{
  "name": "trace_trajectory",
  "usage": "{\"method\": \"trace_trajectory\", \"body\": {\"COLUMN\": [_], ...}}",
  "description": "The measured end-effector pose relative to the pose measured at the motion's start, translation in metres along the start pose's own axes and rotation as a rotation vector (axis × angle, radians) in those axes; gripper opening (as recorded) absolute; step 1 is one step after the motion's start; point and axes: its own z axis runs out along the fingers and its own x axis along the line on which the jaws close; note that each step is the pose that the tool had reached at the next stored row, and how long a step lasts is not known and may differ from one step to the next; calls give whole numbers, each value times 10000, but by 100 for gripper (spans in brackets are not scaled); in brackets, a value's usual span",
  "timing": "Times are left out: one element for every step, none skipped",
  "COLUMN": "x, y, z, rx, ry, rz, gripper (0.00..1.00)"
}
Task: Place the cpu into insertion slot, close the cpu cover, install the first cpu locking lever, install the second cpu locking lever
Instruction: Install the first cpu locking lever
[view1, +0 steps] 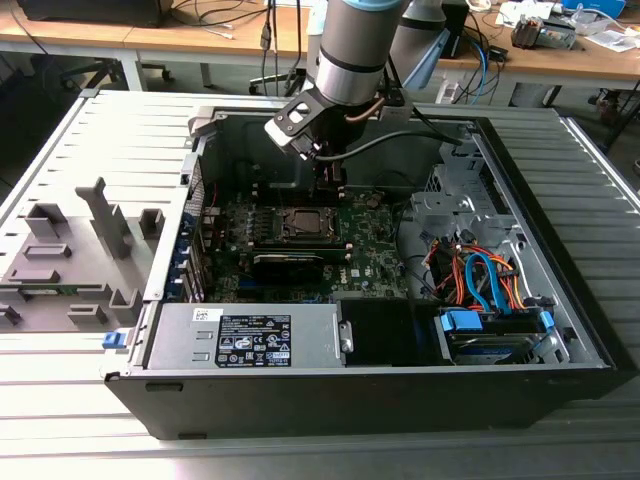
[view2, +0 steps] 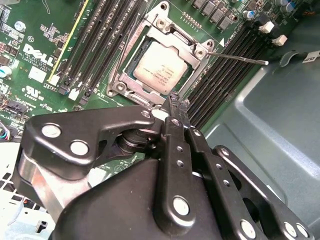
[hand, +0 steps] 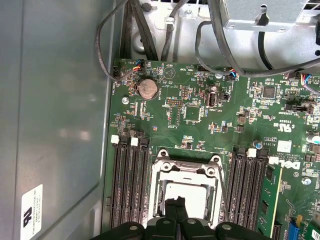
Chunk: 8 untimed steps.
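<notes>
Pale silvery-beige square metal cpu (view2: 159, 68); silvery metal frame cpu cover (view2: 170, 31); green printed circuit board (hand: 200, 125); matte black gripper (view2: 176, 100). In the exterior view, blue and orange cables (view1: 480, 280) lie at the board's four o'clock.

Work table (view1: 80, 420): grey metal top of parallel ribbed slats, spanning the foreground.
Fixture block (view1: 70, 260): grey moulded holder with upright posts, on the table at the exterior view's left.
Rear desks (view1: 100, 38): pale wooden tops on grey legs.
Desk clutter: papers (view1: 600, 20) at the exterior view's right; black cables (view1: 225, 12) mid-desk.
Floor (view1: 40, 95): dark beneath the desks.
Light: even, diffuse.
</notes>
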Motion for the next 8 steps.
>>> {"method": "trace_trajectory", "body": {"x": [0, 0, 0, 0, 0, 0, -1, -1], "y": [0, 0, 0, 0, 0, 0, 0, 0], "z": [0, -1, 0, 0, 0, -1, 1, 2], "rx": [0, 0, 0, 0, 0, 0, -100, -235], "ry": [1, 0, 0, 1, 2, 2, -10, -26], "rz": [0, 0, -1, -1, -1, -1, -9, -16], "gripper": [11, 11, 11, 11, 11, 11, 11, 11]}}
